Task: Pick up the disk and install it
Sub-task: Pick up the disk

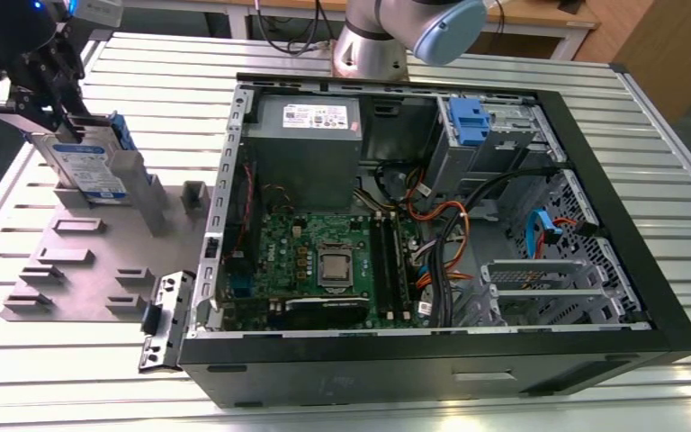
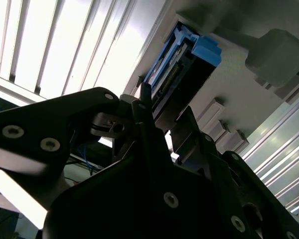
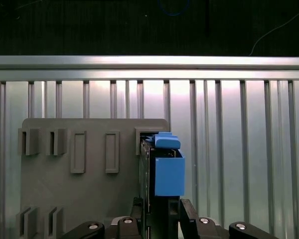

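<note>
The tool (image 1: 67, 126) hung at the exterior view's upper left, clenched on the upper end of the disk (image 1: 91, 171). The disk stood on edge, tilted slightly, with its white-and-blue label facing the camera and its blue frame along the edge toward the exterior view's right. Its lower end was at a raised holder on the grey plate (image 1: 82, 270), which lay flat on the slatted bench (image 1: 177, 72). Whether that end rested in the holder or hung just clear could not be told.

In the first wrist view the disk (image 3: 168, 172) appeared edge-on, with its blue tab at the far end, and the two black fingers (image 3: 185, 211) pressed against its opposite faces. The plate (image 3: 65, 194) lay beneath it, with several small rectangular holders rising from it. In the second wrist view the blue tab of the disk (image 2: 199, 52) stuck out past the tool (image 2: 164, 107).

The open case (image 1: 442, 360) filled the middle and right of the exterior view, just beside the plate. Inside it sat the grey power supply (image 1: 303, 121) at the upper middle, a second blue-tabbed caddy (image 1: 468, 121) in its cage at the upper right, and the green board (image 1: 321, 261) below. The arm (image 1: 381, 36) stood behind the case, at the top of the frame.
</note>
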